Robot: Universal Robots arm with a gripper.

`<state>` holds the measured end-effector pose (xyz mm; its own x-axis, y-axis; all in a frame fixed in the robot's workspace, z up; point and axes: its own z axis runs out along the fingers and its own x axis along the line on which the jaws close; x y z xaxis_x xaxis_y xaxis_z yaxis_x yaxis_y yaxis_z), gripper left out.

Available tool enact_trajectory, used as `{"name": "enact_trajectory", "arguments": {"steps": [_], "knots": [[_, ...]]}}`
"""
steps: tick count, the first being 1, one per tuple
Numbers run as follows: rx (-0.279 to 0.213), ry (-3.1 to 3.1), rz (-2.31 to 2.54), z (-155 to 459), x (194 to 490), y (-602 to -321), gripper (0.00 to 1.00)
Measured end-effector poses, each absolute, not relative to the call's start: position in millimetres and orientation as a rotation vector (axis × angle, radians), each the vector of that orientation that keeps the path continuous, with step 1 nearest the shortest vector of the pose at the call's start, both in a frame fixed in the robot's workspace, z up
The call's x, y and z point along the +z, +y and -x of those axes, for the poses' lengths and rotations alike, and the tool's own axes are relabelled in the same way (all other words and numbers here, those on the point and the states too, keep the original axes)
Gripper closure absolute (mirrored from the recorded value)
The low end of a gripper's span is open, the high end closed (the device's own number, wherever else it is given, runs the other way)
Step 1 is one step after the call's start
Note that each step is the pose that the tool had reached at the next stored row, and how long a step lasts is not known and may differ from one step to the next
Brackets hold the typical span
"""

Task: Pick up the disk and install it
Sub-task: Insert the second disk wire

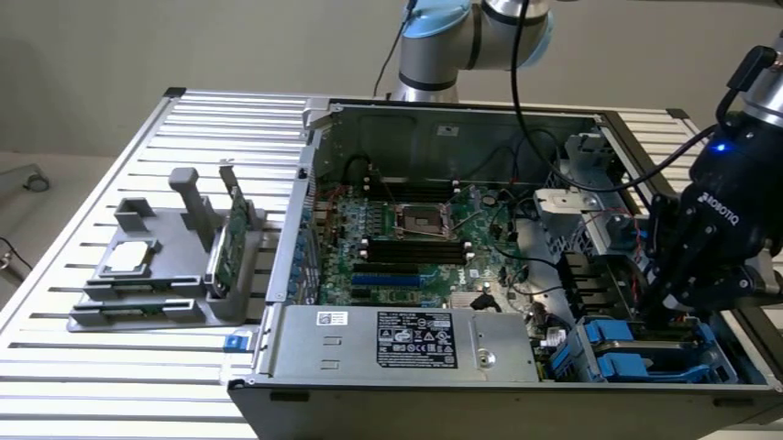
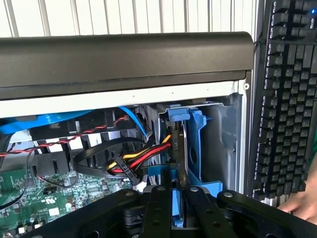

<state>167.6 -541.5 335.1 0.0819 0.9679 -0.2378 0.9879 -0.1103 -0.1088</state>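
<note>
My gripper (image 1: 670,316) reaches down into the drive bay at the exterior view's right end of the open computer case (image 1: 514,390). In the wrist view the gripper (image 2: 174,192) has its two black fingers (image 2: 156,203) close together, pinching the blue carrier of the disk (image 2: 192,144). The disk stands on edge inside the bay, its dark metal side showing beside the blue frame. Blue carrier parts (image 1: 626,356) show in the bay just under the gripper in the exterior view.
Red, yellow and black cables (image 2: 143,156) run right beside the bay. The motherboard (image 1: 410,247) and power supply (image 1: 404,341) fill the case. A grey fixture (image 1: 159,275) holds a small chip and a green card. A keyboard (image 2: 287,99) and a person's hand (image 2: 302,206) lie beyond the case wall.
</note>
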Motion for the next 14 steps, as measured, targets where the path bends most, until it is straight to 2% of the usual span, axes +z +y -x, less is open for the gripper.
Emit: {"name": "enact_trajectory", "arguments": {"steps": [14], "knots": [[-0.385, 2.041, -2.25, -168.0, 334.8, -542.9, 0.84]]}}
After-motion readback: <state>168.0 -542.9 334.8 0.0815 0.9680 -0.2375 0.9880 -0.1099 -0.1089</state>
